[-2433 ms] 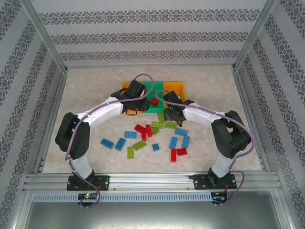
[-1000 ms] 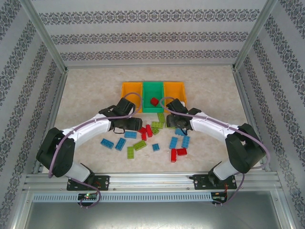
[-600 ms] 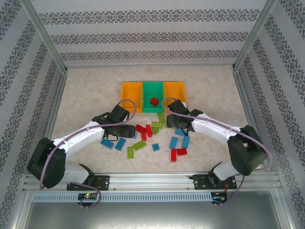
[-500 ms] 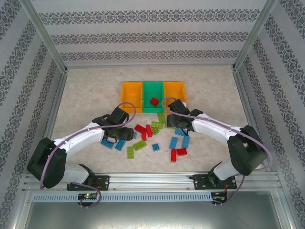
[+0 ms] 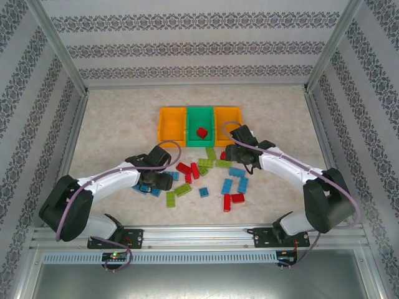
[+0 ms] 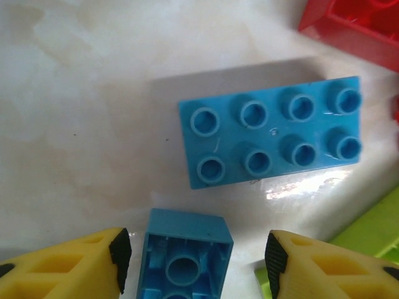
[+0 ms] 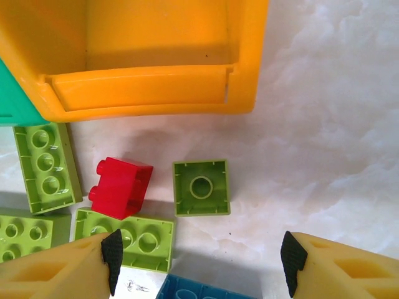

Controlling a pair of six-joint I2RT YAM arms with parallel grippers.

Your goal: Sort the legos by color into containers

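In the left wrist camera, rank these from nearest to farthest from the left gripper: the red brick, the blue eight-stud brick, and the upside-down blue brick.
1. The upturned blue brick, at the bottom edge, sits between the open jaws and touches neither.
2. The blue eight-stud brick lies flat just beyond it, centre right.
3. The red brick is in the top right corner.

Left wrist view: the upturned blue brick (image 6: 185, 258) runs off the bottom edge, and a red brick (image 6: 352, 28) is clipped top-right. Right wrist view crops the orange bin (image 7: 246, 56).
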